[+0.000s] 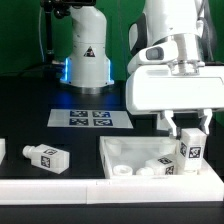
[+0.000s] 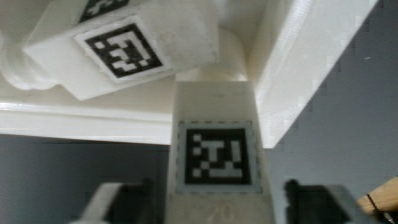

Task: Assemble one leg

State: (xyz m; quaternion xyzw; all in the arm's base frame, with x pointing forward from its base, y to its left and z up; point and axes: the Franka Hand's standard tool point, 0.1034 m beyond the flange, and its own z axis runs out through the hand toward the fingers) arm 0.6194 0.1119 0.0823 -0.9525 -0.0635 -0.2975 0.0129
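Observation:
My gripper [image 1: 189, 137] is opening around a white leg [image 1: 190, 152] with a black-and-white tag, which stands upright in the right end of the wide white panel [image 1: 120, 150]. In the wrist view the upright leg [image 2: 217, 130] runs between my two fingers [image 2: 121, 203], with the gripper [image 2: 217, 208] opening round its near end. A second leg [image 2: 116, 55] lies inside the panel just beyond the upright one; it also shows in the exterior view [image 1: 160, 166]. The panel's wall [image 2: 311, 75] rises beside the upright leg.
Another loose leg [image 1: 46, 157] lies on the black table at the exterior view's left, and one more shows at the left edge [image 1: 3, 151]. The marker board [image 1: 90, 118] lies behind the panel. The arm's base [image 1: 88, 55] stands at the back.

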